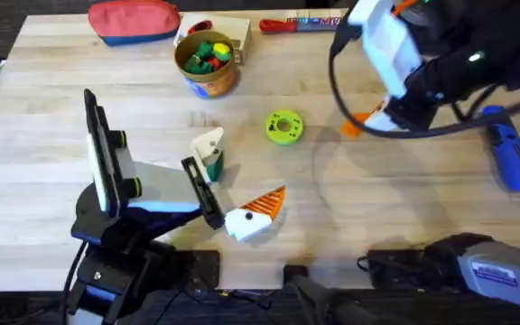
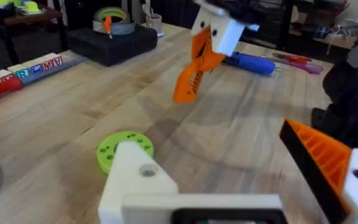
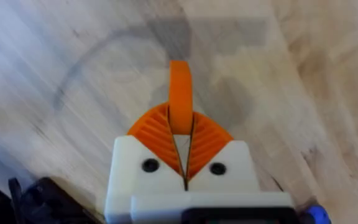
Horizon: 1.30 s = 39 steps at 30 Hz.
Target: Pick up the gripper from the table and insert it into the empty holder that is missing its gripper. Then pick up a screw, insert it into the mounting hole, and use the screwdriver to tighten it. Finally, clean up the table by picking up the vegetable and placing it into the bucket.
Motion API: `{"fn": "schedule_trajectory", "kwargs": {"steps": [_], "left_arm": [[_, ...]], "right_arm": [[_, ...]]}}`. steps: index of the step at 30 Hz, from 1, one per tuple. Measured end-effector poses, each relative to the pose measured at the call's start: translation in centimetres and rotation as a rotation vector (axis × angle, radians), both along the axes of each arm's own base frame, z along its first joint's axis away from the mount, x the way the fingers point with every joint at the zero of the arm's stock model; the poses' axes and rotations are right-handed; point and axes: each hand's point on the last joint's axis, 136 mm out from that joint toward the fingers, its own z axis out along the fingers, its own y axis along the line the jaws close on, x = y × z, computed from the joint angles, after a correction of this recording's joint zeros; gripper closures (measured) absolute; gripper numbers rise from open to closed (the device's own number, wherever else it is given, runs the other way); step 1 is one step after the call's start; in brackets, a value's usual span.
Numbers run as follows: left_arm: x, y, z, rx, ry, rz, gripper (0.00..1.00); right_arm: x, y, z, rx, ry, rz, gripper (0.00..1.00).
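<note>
— Where's the bucket [image 1: 208, 61]?
— Far side, just beside the pouch [image 1: 134, 20] (toys inside).
— And the screwdriver [image 1: 509, 154]?
— Right edge, well apart from the disc [image 1: 283, 126] mid-table.

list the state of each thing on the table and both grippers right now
right gripper: shut on the gripper
gripper: held off the table, upright
left gripper: open, one finger bare
screwdriver: lying on the table
bucket: upright, toys inside
green disc: flat on the table

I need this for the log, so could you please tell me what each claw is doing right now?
Left claw: open, holding nothing; one finger bare white, the other wears an orange pad.
Right claw: shut on the gripper, above the table.
</note>
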Motion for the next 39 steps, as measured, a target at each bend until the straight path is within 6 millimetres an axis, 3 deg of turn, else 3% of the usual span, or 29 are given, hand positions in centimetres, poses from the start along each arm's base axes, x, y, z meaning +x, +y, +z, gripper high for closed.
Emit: {"fn": "schedule_trajectory", "kwargs": {"steps": [5,11,15,21,27,33,39], "left_arm": [[0.0,0.0,0.0,0.000,0.000,0.000,0.012],[0.0,0.0,0.0,0.000,0.000,0.000,0.012],[0.0,0.0,0.0,0.000,0.000,0.000,0.012],[0.0,0.0,0.0,0.000,0.000,0.000,0.012],[0.0,0.0,0.0,0.000,0.000,0.000,0.012],[0.0,0.0,0.0,-0.017,0.034,0.002,0.012],[0.0,0.0,0.0,-0.039,0.077,0.004,0.012]], "right_arm": [[0.3,0.0,6.1,0.114,-0.188,-0.118,0.998],[-0.6,-1.4,9.0,0.343,-0.228,-0.306,0.998],[-1.2,0.2,7.7,0.615,-0.106,-0.409,0.998],[-2.8,4.1,4.3,0.906,0.305,-0.613,0.998],[-4.1,9.0,3.9,1.006,0.638,-0.600,0.998],[-4.0,13.9,3.3,1.067,0.911,-0.524,0.998],[-4.7,16.0,2.9,1.069,1.086,-0.515,0.998]]}}
